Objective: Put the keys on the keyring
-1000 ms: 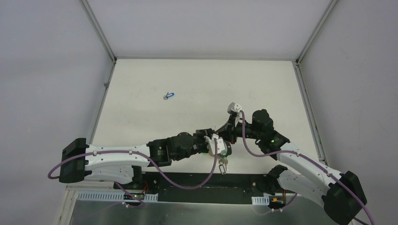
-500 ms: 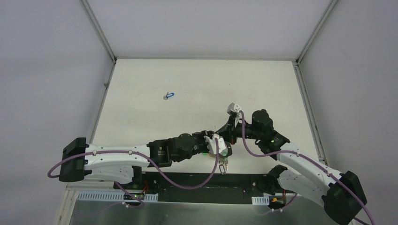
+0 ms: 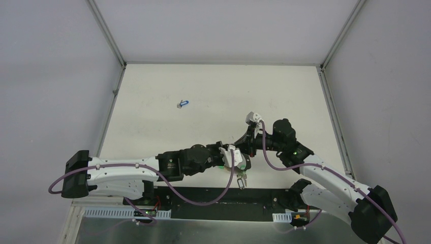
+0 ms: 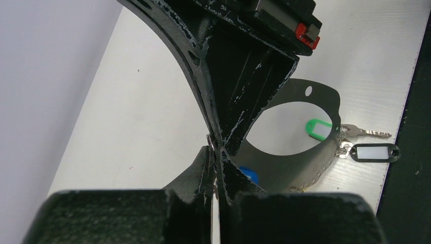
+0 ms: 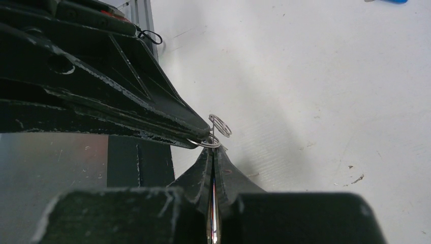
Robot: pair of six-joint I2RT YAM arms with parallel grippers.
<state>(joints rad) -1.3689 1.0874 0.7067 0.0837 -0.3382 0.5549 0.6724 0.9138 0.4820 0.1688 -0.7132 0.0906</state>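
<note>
Arms meeting tip to tip, left claw (image 4: 215, 152) and right claw (image 5: 213, 152) both clenched on wire keyring (image 5: 219, 125), green-tagged key (image 4: 319, 128) and black-tagged key (image 4: 376, 151) together near keyring, blue-tagged key (image 3: 183, 103) on tabletop (image 3: 213, 86) well apart from keyring.

The left gripper (image 4: 215, 151) and right gripper (image 5: 212, 150) are showing matt black fingers with chipped, white-flecked edges. The keyring (image 5: 219, 125) is appearing as thin, glossy silver wire. The keys (image 4: 367, 133) are showing bright bare metal; the green tag (image 4: 319, 128) and blue tag (image 4: 248, 175) are showing glossy plastic. The table (image 4: 127, 127) is presenting a matt white, finely ribbed surface.
</note>
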